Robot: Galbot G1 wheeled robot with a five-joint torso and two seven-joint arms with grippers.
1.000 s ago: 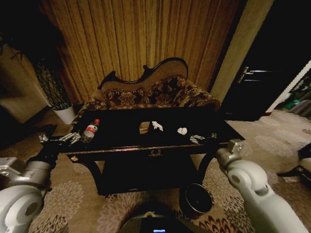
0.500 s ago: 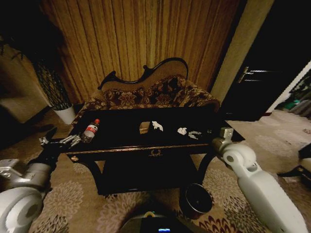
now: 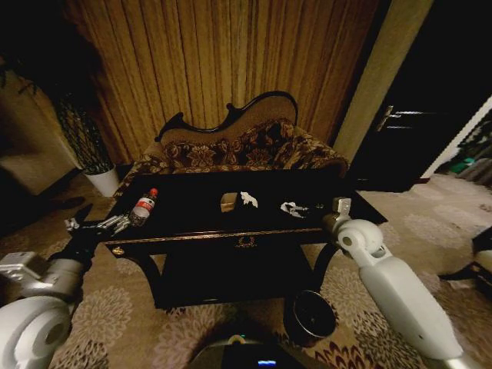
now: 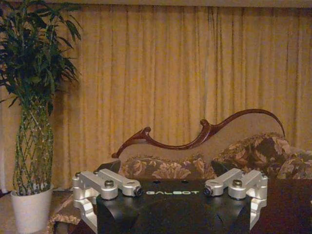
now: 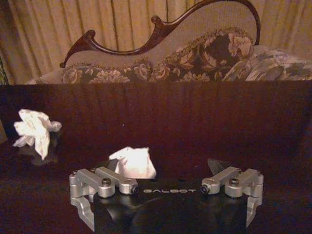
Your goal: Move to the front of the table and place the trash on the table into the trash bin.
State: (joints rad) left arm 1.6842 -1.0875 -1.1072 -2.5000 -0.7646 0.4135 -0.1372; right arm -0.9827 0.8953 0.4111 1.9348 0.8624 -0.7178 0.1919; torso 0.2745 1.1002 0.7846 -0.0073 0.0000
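Gold curtains and a carved-back sofa (image 3: 246, 150) stand behind the table (image 3: 192, 233), whose glossy black top carries all the litter. Over the last second the right gripper (image 3: 297, 209) has travelled inward from the table's right front corner, over the top toward the crumpled paper scrap (image 3: 287, 206) lying right of centre, and it now sits right at that scrap; in the right wrist view the scrap (image 5: 132, 162) lies just ahead of the gripper body, between its spread, empty fingers, so the grasp is lined up but not closed. A second paper scrap (image 3: 248, 199) and the tan block (image 3: 227, 202) rest together near the middle of the top, and the bottle (image 3: 142, 207) lies by the left edge. The left gripper (image 3: 98, 227) hangs just off the left front corner, close to the bottle, its fingers apart and holding nothing, and it has hardly shifted. The trash bin (image 3: 309, 317) stands on the carpet below the table's right front corner, under the working arm. Judging from this, nothing has gone into the bin so far, and the first pick looks imminent.
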